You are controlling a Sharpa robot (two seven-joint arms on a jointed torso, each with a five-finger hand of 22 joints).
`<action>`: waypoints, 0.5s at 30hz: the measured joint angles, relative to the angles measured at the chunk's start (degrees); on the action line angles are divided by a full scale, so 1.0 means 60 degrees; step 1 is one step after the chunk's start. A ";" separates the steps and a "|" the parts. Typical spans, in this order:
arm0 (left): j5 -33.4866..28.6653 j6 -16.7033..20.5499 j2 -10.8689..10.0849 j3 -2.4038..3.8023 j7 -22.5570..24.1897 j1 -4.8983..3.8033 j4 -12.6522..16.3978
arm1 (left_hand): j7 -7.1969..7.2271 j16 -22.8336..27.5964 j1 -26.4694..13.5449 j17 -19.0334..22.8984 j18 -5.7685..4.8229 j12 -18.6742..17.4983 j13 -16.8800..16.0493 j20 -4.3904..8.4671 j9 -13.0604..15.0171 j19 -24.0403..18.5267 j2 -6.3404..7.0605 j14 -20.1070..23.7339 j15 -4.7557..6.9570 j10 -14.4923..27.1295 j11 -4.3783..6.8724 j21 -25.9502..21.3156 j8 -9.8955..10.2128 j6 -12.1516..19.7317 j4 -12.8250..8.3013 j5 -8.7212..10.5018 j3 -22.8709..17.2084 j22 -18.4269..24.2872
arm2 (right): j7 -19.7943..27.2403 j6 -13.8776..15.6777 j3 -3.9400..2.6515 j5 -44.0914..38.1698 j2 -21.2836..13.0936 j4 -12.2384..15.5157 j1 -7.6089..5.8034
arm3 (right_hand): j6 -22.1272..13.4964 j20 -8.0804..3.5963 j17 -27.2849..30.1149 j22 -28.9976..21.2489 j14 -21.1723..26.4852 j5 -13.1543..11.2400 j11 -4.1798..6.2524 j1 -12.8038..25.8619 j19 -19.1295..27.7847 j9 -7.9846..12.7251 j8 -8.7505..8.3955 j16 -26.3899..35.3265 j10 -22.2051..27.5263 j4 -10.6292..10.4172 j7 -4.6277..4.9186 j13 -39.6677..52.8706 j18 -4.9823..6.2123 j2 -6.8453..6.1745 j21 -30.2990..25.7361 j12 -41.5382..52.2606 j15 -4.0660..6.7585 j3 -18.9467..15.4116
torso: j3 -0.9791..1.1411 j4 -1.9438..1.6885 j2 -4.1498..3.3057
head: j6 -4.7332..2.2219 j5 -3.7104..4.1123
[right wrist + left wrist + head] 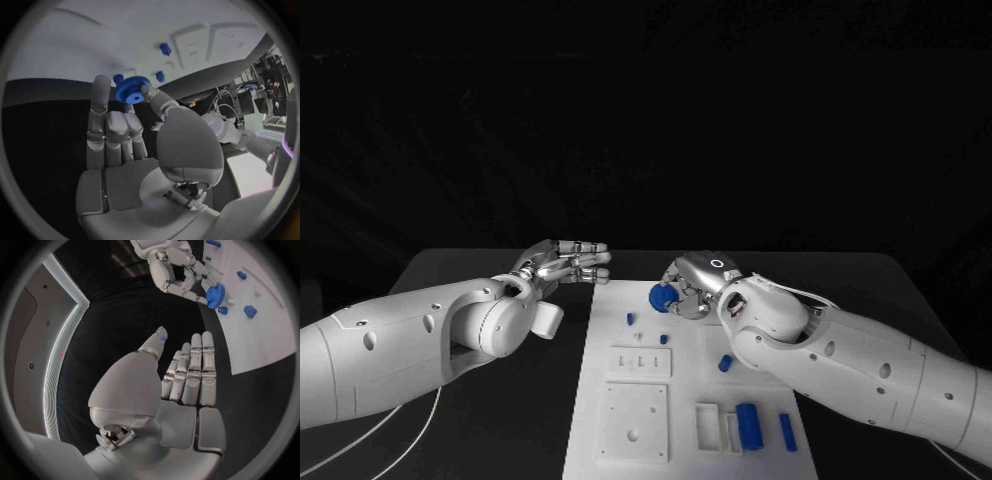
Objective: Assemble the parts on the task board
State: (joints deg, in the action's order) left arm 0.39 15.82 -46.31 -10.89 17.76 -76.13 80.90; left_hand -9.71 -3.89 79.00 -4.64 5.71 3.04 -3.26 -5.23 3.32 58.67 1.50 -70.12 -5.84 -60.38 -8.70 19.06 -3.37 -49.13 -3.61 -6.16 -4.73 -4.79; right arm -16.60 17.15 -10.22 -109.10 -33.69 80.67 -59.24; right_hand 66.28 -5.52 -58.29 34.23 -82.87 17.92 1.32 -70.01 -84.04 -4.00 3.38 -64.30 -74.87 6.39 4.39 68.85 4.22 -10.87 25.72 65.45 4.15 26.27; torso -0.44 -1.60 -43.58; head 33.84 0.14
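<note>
Two silver hands work over a black table (473, 270). On the left, the left hand (567, 262) hovers just beside the task board (682, 400), fingers (197, 370) straight, pressed together, holding nothing, probably waiting. Right of it, the right hand (692, 285) pinches one blue gear (662, 296) over the board's far edge, likely for seating. Five smaller blue parts (749, 425) lie nearer.

Glossy white arms with dark screw holes; silver segmented left hand (567, 262), right hand (697, 285).
</note>
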 measured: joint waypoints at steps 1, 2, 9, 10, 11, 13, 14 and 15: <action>0.0000 -0.0001 0.0001 0.0000 -0.0001 0.0000 0.0001 | 0.0000 0.0000 0.0000 0.0000 -0.0001 0.0000 0.0000 0.0000 0.0000 0.0000 0.0000 0.0000 0.0000 0.0000 0.0000 0.0000 0.0000 0.0000 0.0000 0.0000 0.0000 0.0000 | -0.0001 0.0013 0.0029 -0.0038 0.0047 -0.0035 0.0001 | 0.0000 0.0000 0.0014 0.0000 0.0000 0.0000 0.0000 0.0000 0.0000 0.0000 -0.0021 0.0000 0.0000 0.0000 0.0000 0.0000 0.0000 0.0001 0.0000 0.0000 0.0000 0.0000 | 0.0000 0.0000 -0.0002 | 0.0002 -0.0003; 0.0000 -0.0002 0.0003 0.0000 -0.0001 0.0000 0.0001 | 0.0000 0.0000 0.0000 0.0000 -0.0001 0.0000 0.0000 0.0000 0.0000 0.0000 0.0000 0.0000 0.0000 0.0000 0.0000 0.0000 0.0000 0.0000 0.0000 0.0000 0.0000 0.0000 | -0.0004 0.0029 0.0069 -0.0087 0.0112 -0.0094 0.0001 | 0.0000 0.0000 0.0014 0.0000 0.0000 0.0000 0.0000 -0.0002 0.0000 -0.0001 -0.0023 0.0000 0.0000 0.0000 0.0000 0.0000 0.0000 0.0002 0.0000 0.0000 0.0000 0.0000 | 0.0004 0.0000 -0.0003 | 0.0005 -0.0008; 0.0000 -0.0006 0.0008 0.0000 -0.0005 0.0000 0.0002 | 0.0000 0.0000 0.0000 0.0000 0.0000 0.0000 0.0000 0.0000 0.0000 0.0000 0.0000 0.0000 0.0000 0.0000 0.0000 0.0000 0.0000 0.0000 0.0000 0.0000 0.0000 0.0009 | -0.0009 0.0070 0.0225 -0.0287 0.0463 -0.0473 0.0021 | 0.0008 0.0000 0.0014 0.0008 0.0000 0.0000 -0.0001 -0.0023 0.0000 -0.0001 -0.0031 0.0000 0.0000 0.0000 -0.0008 -0.0015 -0.0001 0.0001 0.0000 -0.0002 0.0000 0.0000 | 0.0011 0.0010 -0.0004 | 0.0033 -0.0040; 0.0000 -0.0007 0.0010 0.0000 -0.0006 0.0000 0.0002 | 0.0000 0.0000 0.0000 0.0000 -0.0001 0.0000 0.0000 0.0000 0.0000 0.0000 0.0000 0.0000 0.0000 0.0000 0.0000 0.0000 0.0000 0.0000 0.0000 0.0000 0.0000 0.0009 | -0.0009 0.0070 0.0237 -0.0306 0.0494 -0.0524 0.0023 | 0.0014 0.0000 0.0014 0.0008 0.0000 0.0000 -0.0001 -0.0023 0.0000 -0.0001 -0.0027 0.0001 0.0000 0.0000 -0.0012 -0.0015 0.0000 0.0002 0.0000 -0.0004 0.0000 0.0000 | 0.0011 0.0016 -0.0005 | 0.0035 -0.0047; 0.0000 -0.0009 0.0014 0.0000 -0.0006 0.0000 0.0002 | 0.0000 0.0000 0.0000 0.0000 -0.0001 0.0000 0.0000 0.0000 0.0000 0.0000 0.0000 0.0000 0.0000 0.0000 0.0000 0.0000 0.0000 0.0000 0.0000 0.0000 0.0000 0.0009 | -0.0009 0.0070 0.0250 -0.0323 0.0523 -0.0580 0.0024 | 0.0015 0.0000 0.0014 0.0008 0.0000 0.0000 -0.0001 -0.0023 0.0000 -0.0001 -0.0014 0.0001 -0.0001 0.0000 -0.0013 -0.0015 0.0000 0.0001 0.0000 -0.0004 0.0000 0.0000 | 0.0011 0.0016 -0.0005 | 0.0036 -0.0054; 0.0000 -0.0012 0.0019 0.0000 -0.0008 0.0000 0.0002 | 0.0000 0.0000 0.0000 0.0000 -0.0001 0.0000 0.0000 0.0000 0.0000 0.0000 0.0000 0.0000 0.0000 0.0000 0.0000 0.0000 0.0000 0.0000 0.0000 0.0000 0.0000 0.0009 | -0.0010 0.0070 0.0284 -0.0359 0.0586 -0.0704 0.0027 | 0.0016 0.0000 0.0014 0.0008 0.0000 -0.0001 -0.0001 -0.0023 0.0000 -0.0001 0.0006 0.0001 -0.0001 0.0000 -0.0013 -0.0014 0.0000 0.0001 0.0000 -0.0005 0.0000 0.0000 | 0.0017 0.0022 -0.0005 | 0.0035 -0.0073; 0.0000 -0.0014 0.0021 0.0000 -0.0008 0.0000 0.0002 | 0.0000 0.0000 0.0000 0.0000 -0.0001 0.0000 0.0000 0.0000 0.0000 0.0000 0.0000 0.0000 0.0000 0.0000 0.0000 0.0000 0.0000 0.0000 0.0000 0.0000 0.0000 0.0009 | -0.0010 0.0070 0.0296 -0.0372 0.0608 -0.0743 0.0029 | 0.0016 0.0000 0.0027 0.0007 0.0000 -0.0001 -0.0002 -0.0023 0.0000 -0.0001 0.0008 0.0001 -0.0001 -0.0013 -0.0014 -0.0015 0.0000 0.0001 0.0000 -0.0005 0.0000 0.0013 | 0.0017 0.0027 -0.0005 | 0.0034 -0.0080; 0.0000 -0.0015 0.0022 0.0000 -0.0009 0.0000 0.0002 | 0.0000 0.0000 0.0000 0.0000 -0.0001 0.0000 0.0000 0.0000 0.0001 0.0000 0.0000 0.0000 0.0000 0.0000 0.0000 0.0000 0.0000 0.0000 0.0000 0.0000 0.0000 0.0009 | -0.0010 0.0070 0.0300 -0.0380 0.0621 -0.0762 0.0029 | 0.0016 0.0000 0.0028 0.0007 0.0000 -0.0001 -0.0002 -0.0023 0.0000 -0.0001 0.0008 0.0001 -0.0001 -0.0018 -0.0014 -0.0015 0.0000 0.0001 0.0000 -0.0005 0.0000 0.0019 | 0.0017 0.0027 -0.0005 | 0.0034 -0.0082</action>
State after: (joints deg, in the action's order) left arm 0.40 15.73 -46.17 -10.89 17.71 -76.13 80.91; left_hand -9.71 -3.89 79.00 -4.64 5.70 3.04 -3.26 -5.22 3.32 58.67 1.50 -70.11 -5.84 -60.39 -8.69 19.06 -3.37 -49.13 -3.61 -6.16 -4.73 -4.74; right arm -16.66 17.57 -8.43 -111.38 -29.97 76.10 -59.06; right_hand 66.38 -5.52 -58.12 34.28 -82.87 17.91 1.31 -70.15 -84.04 -4.00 3.43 -64.29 -74.87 6.28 4.31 68.76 4.22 -10.86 25.72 65.42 4.16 26.38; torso -0.34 -1.44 -43.60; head 34.05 -0.35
